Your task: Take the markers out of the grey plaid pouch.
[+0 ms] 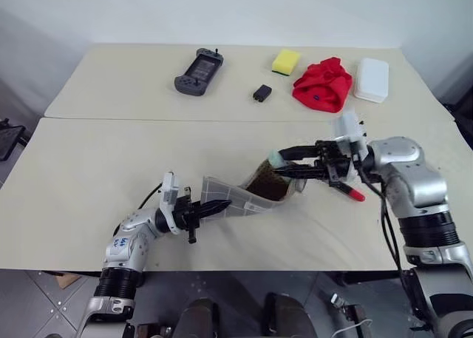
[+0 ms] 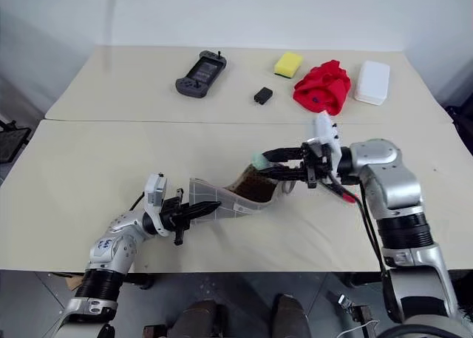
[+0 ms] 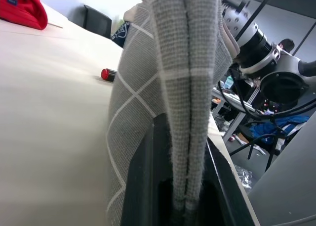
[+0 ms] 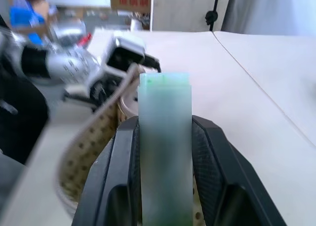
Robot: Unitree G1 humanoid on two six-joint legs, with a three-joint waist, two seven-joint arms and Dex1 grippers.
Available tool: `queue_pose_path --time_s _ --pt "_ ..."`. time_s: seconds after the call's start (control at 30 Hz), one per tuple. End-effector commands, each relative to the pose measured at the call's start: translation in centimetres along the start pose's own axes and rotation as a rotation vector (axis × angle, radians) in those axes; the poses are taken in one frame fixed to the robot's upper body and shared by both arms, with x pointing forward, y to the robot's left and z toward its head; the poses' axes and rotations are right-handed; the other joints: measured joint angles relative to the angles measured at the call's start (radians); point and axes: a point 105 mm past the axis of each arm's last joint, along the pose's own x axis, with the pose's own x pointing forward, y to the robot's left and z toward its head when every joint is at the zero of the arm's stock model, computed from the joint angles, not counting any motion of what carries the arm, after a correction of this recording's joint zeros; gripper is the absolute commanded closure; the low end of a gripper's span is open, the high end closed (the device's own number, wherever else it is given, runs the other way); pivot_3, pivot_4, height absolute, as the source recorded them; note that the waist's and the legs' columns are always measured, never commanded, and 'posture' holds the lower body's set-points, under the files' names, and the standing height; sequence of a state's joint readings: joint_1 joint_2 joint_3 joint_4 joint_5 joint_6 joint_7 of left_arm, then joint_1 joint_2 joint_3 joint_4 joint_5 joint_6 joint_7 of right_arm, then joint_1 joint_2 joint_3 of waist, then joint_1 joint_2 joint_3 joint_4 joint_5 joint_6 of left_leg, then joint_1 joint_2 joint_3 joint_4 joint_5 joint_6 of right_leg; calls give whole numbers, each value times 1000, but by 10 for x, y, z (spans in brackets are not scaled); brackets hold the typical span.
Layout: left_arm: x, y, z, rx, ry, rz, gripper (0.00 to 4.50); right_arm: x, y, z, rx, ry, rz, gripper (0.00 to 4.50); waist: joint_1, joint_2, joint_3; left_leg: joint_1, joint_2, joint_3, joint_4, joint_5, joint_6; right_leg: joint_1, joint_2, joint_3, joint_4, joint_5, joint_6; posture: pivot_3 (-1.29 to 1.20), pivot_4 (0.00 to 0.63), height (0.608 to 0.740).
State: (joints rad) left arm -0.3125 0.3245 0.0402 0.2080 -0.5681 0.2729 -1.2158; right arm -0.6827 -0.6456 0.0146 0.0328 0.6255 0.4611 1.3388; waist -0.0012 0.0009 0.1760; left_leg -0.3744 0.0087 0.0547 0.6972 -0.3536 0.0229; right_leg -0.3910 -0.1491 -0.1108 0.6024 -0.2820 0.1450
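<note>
Head views: the grey plaid pouch point(image 1: 240, 197) lies near the front of the table point(image 1: 89, 168), stretched between the two arms. The left gripper point(image 1: 222, 205) is closed on the pouch's flat end, fingers pointing toward the right arm. The pouch's far end gapes open, brown dotted lining showing. The right gripper point(image 1: 284, 163) is just above that mouth, pointing toward the left arm, its fingers partly closed on a pale teal marker point(image 1: 275, 159) whose tip pokes out past the fingertips. A red marker point(image 1: 352, 193) lies on the table below the right wrist, apart from the pouch. Along the far edge: a game controller point(image 1: 198, 72), small black block point(image 1: 261, 93), yellow sponge point(image 1: 286, 61), red cloth bundle point(image 1: 323, 84), white box point(image 1: 372, 79).

Left wrist view: the two black fingers point(image 3: 143, 186) pinch a fold of plaid fabric that rises straight up between them. The red marker's end point(image 3: 107, 74) rests on the table beyond the pouch.

Right wrist view: the teal marker point(image 4: 164, 142) sits upright between the two black fingers point(image 4: 210, 161), gripped on both sides. The pouch's dotted lining point(image 4: 89, 147) curves just beside and below the gripper.
</note>
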Motion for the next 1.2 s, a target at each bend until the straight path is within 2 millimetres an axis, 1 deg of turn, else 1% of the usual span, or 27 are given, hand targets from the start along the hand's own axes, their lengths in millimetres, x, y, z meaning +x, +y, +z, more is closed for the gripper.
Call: queue_pose_path --time_s 0.03,0.07,0.13,0.17,0.23,0.3,0.33,0.37,0.4,0.47,0.53,0.57,0.63,0.73,0.77,0.8,0.87,0.9,0.93,0.97,1.0,1.03,1.07,1.1,1.13,1.17,1.2 --pt "-1 1 -1 0 12 5 4500 -6 12 39 93 -136 22 3404 0 0 0 0 0 0 0 0 0 0 0 0 0 0 0 0 150 740" --pt "-1 1 -1 1 11 3 4500 -8 15 46 138 -170 26 3404 1 0 0 0 0 0 0 0 0 0 0 0 0 0 0 0 150 740" --pt "1 2 0 6 10 -3 4500 -23 6 61 248 -267 -46 3404 2 0 0 0 0 0 0 0 0 0 0 0 0 0 0 0 150 740" --pt "1 2 1 7 10 -5 4500 -29 1 65 285 -293 -86 3404 3 0 0 0 0 0 0 -1 0 0 0 0 -1 0 -1 0 150 740" --pt "1 1 1 9 12 -11 4500 -42 -6 69 341 -335 -149 3404 3 0 0 0 1 0 0 -1 0 0 -1 0 -1 1 -1 0 150 740" --pt "0 -1 2 9 17 -20 4500 -61 -25 66 417 -362 -292 3404 2 0 0 0 1 0 0 -1 0 0 0 0 -1 1 -1 0 150 740" --pt "-1 -3 3 8 18 -23 4500 -70 -32 53 448 -294 -373 3404 1 0 0 -1 1 0 0 -1 0 0 0 0 -2 1 -1 0 150 740" --pt "-3 -5 5 6 19 -26 4500 -75 -34 38 464 -193 -431 3404 2 0 0 -1 1 1 -1 -1 0 -1 0 0 -2 1 -1 0 150 740" --pt "-6 -7 7 0 23 -27 4500 -79 -32 20 479 -73 -461 3404 4 0 0 -1 1 1 -1 -1 0 -1 0 0 -2 1 -1 0 150 740" --pt "-12 -10 12 -18 23 -25 4500 -83 -19 -13 505 163 -466 3404 1 0 0 -2 1 2 -2 -2 1 -2 0 0 -3 1 -1 0 150 740" --pt "-21 -13 19 -28 20 -7 4500 -85 -14 -40 519 304 -500 3404 -3 0 0 -2 1 4 -3 -3 1 -3 0 1 -4 1 -1 0 150 740" --pt "-26 -14 23 -25 19 9 4500 -84 -14 -51 517 350 -524 3404 -8 0 0 -2 2 5 -4 -3 1 -3 0 0 -6 1 -1 0 150 740" --pt "-33 -15 27 -20 23 29 4500 -83 -13 -65 492 412 -549 3404 -13 1 1 -1 3 7 -5 -3 1 -3 1 1 -6 1 -1 0 150 740" --pt "-50 -17 34 -26 25 85 4500 -78 -11 -90 389 505 -556 3404 -12 2 1 -1 3 8 -5 -3 1 -4 1 1 -6 1 -1 0 150 740" --pt "-54 -19 38 -30 18 103 4500 -80 -9 -99 375 547 -572 3404 -10 2 1 -1 3 8 -5 -3 1 -3 1 1 -6 1 -1 0 150 740" --pt "-57 -22 43 -38 3 117 4500 -83 -9 -104 351 570 -581 3404 -7 2 1 -1 3 8 -5 -3 1 -3 1 1 -6 1 -1 0 150 740" --pt "-63 -26 49 -55 -19 141 4500 -87 -6 -108 322 583 -570 2683 1 1 2 -1 3 8 -5 -3 1 -3 1 1 -7 1 -1 0 150 740" --pt "-65 -27 51 -66 -29 153 4500 -87 -5 -105 324 562 -552 2458 6 2 2 -1 3 7 -4 -3 1 -2 1 1 -8 1 0 0 150 740" --pt "-69 -29 54 -78 -42 169 4500 -86 -3 -103 331 545 -536 2130 6 2 2 -1 2 6 -4 -3 2 -2 0 1 -8 2 0 0 150 740" --pt "-72 -31 57 -96 -60 181 4500 -84 -4 -96 303 502 -528 1858 6 2 2 -1 2 6 -4 -3 2 -1 0 1 -9 2 1 0 150 740" --pt "-77 -34 59 -135 -55 210 4500 -81 4 -85 245 478 -442 1470 6 1 2 -1 2 6 -3 -3 2 -1 0 1 -9 2 1 0 150 740" --pt "-81 -37 63 -162 -77 225 4500 -75 12 -73 196 429 -361 1183 6 1 2 -1 2 6 -4 -3 2 -1 0 1 -9 2 1 0 150 740" --pt "-85 -38 68 -197 -110 253 4500 -72 16 -62 141 372 -325 856 4 2 2 -1 2 6 -4 -3 2 -1 1 1 -9 2 1 0 150 740" --pt "-92 -34 70 -249 -124 322 4500 -72 16 -54 96 321 -317 515 3 2 2 -1 3 5 -5 -3 2 -1 1 1 -9 2 1 0 150 740" --pt "-101 -29 75 -270 -178 390 4500 -75 12 -49 39 278 -337 226 3 2 2 -1 3 5 -5 -4 1 -1 1 1 -10 2 1 0 150 740" --pt "-110 -25 79 -291 -218 450 4500 -78 8 -43 -13 223 -352 8 1 2 2 -1 3 5 -5 -3 1 -1 2 1 -10 2 1 0 150 740" --pt "-118 -23 83 -311 -255 497 4500 -80 6 -38 -39 155 -358 8 0 1 3 -1 3 5 -5 -3 1 -1 2 1 -9 2 1 0 150 740"
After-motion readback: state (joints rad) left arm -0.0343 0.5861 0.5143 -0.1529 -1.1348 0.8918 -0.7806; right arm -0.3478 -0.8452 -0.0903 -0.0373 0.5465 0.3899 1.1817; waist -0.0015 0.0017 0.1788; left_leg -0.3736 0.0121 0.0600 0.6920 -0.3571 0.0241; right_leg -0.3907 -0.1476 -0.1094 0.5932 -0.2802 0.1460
